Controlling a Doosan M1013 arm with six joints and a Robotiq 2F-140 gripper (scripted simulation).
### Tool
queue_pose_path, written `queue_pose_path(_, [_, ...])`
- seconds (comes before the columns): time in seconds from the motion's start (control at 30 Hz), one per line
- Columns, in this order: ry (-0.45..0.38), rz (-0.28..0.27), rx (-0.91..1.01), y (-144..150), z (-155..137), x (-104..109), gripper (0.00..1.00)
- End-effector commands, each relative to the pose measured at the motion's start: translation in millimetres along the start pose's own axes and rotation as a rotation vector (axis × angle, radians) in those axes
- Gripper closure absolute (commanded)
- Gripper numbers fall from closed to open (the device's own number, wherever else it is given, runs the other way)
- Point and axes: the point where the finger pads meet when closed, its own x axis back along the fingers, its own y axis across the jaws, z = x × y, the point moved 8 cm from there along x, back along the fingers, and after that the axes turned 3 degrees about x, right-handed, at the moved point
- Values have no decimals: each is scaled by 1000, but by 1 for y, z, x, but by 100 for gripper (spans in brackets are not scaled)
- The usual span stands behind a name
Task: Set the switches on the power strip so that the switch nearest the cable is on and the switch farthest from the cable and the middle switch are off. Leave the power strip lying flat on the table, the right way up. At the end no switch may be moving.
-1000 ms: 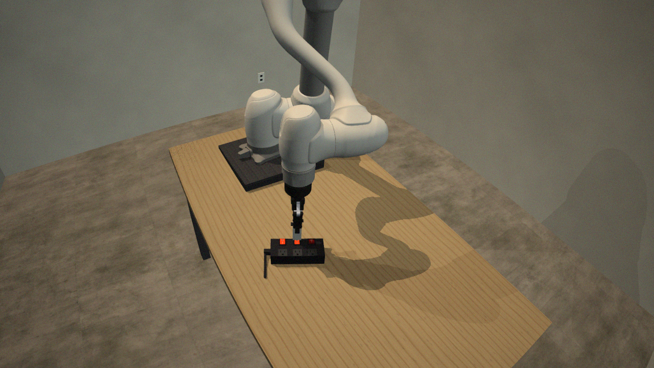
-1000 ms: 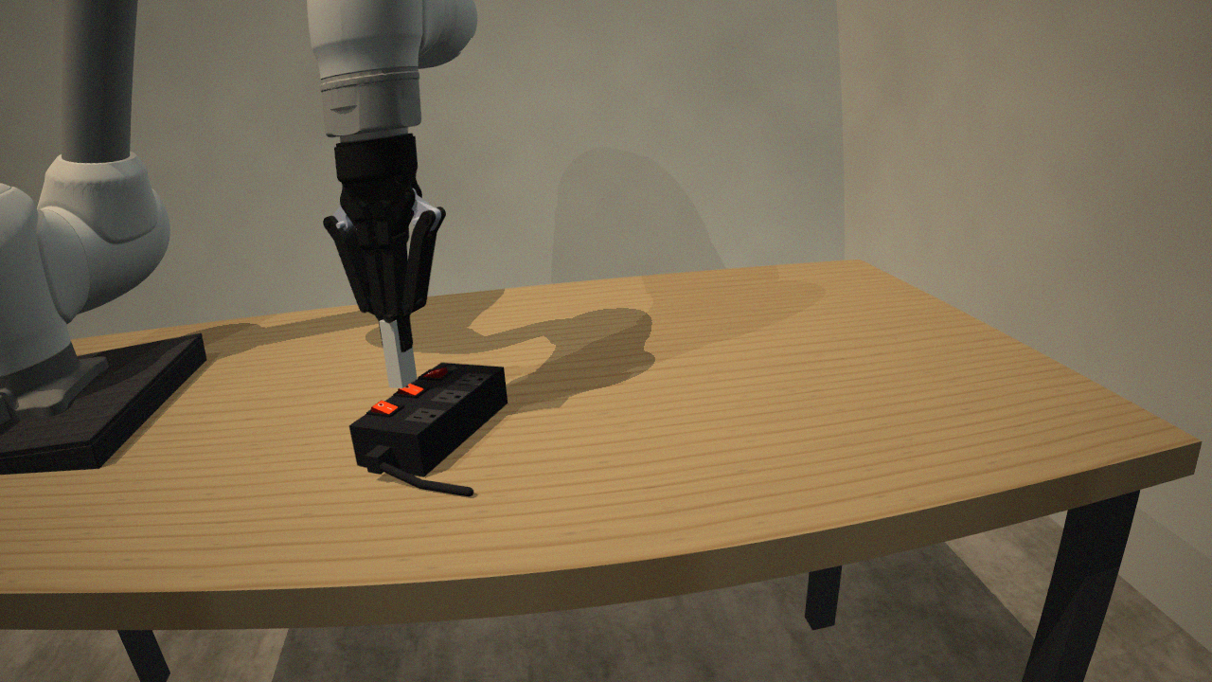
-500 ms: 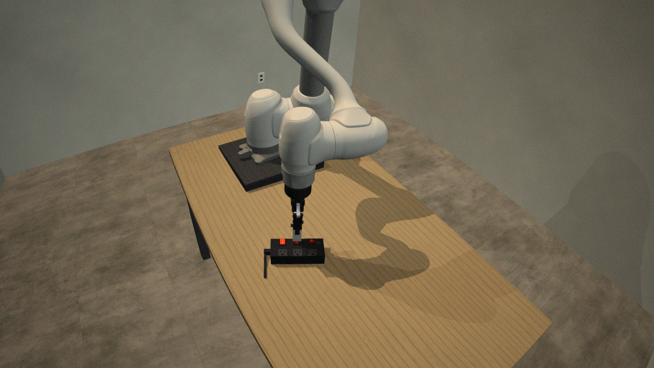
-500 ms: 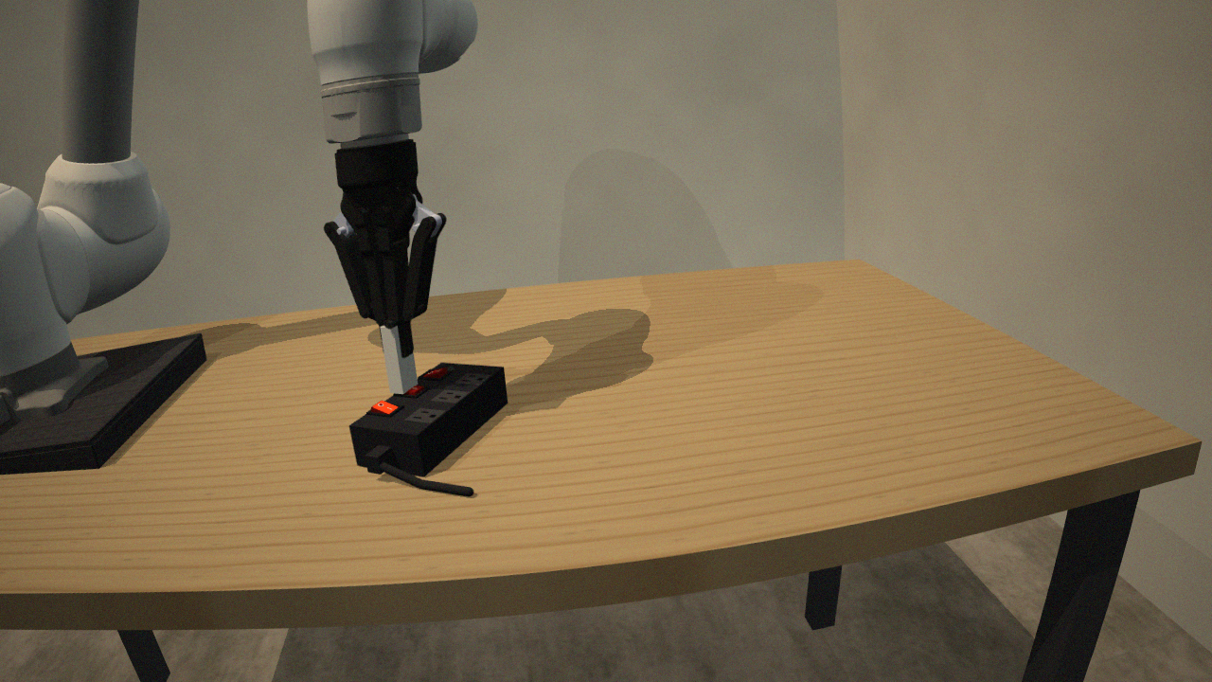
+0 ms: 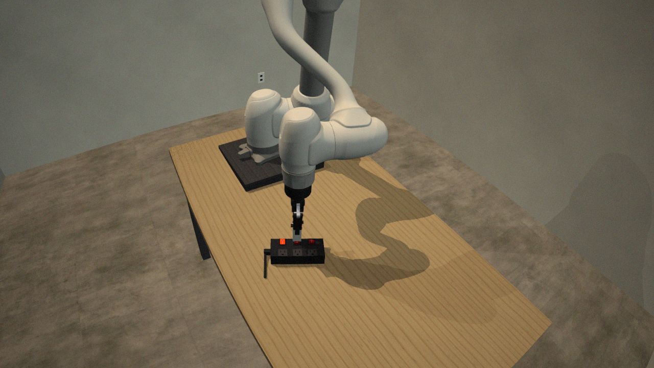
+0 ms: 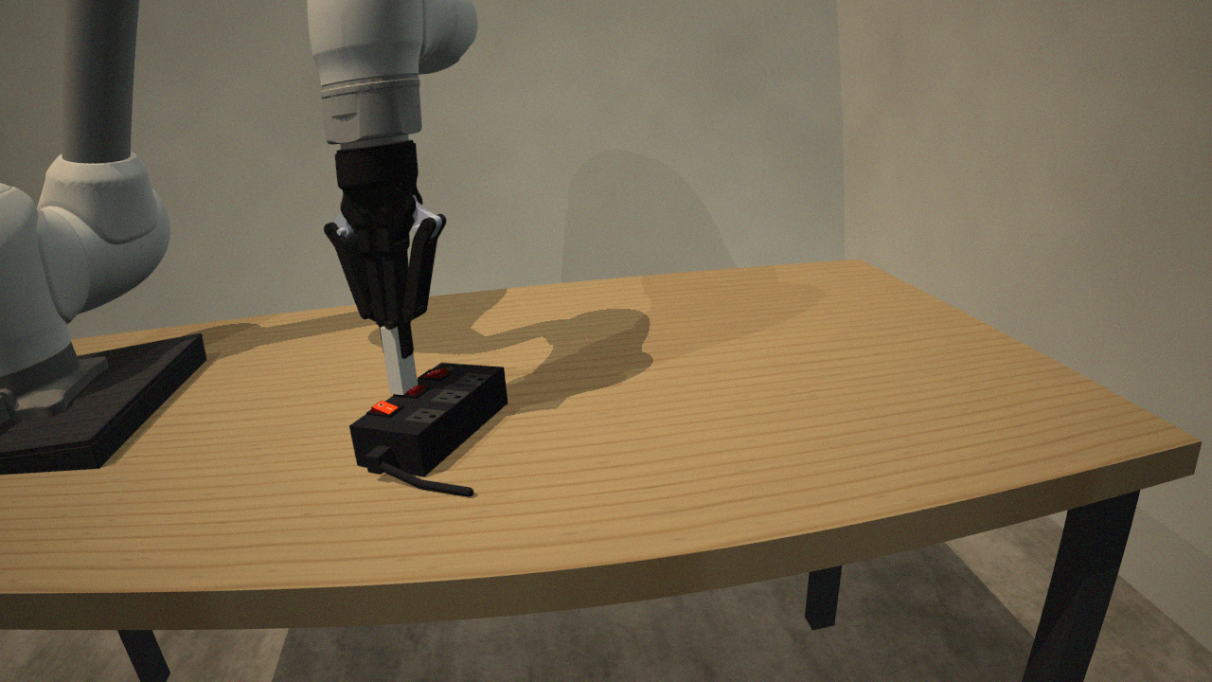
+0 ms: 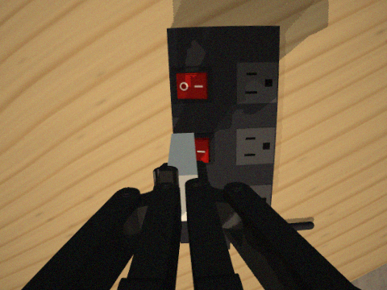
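A black power strip (image 5: 297,250) lies flat on the wooden table, right way up, with its cable (image 5: 265,262) at the left end. The switch nearest the cable (image 6: 384,407) glows bright orange-red. The middle switch (image 6: 414,389) and the far switch (image 6: 436,372) are dull dark red. My gripper (image 6: 400,373) is shut and empty, pointing straight down, its grey tip on the middle switch's back half. In the wrist view the tip (image 7: 182,158) covers part of the middle switch (image 7: 202,151); the far switch (image 7: 192,86) is in full view and my fingers hide the nearest one.
The arm's dark base plate (image 5: 270,164) sits at the table's far end, behind the strip. The table's left edge runs close to the cable end. A wall outlet (image 5: 261,76) is on the back wall.
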Motion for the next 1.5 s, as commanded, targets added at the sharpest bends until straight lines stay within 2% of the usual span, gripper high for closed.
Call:
queue_pose_path(0.0, [0,0,0,0,0,0,100])
queue_pose_path(0.43, [0,0,0,0,0,10,100])
queue_pose_path(0.8, [0,0,0,0,0,38,100])
queue_pose_path(1.47, [0,0,0,0,0,39,100])
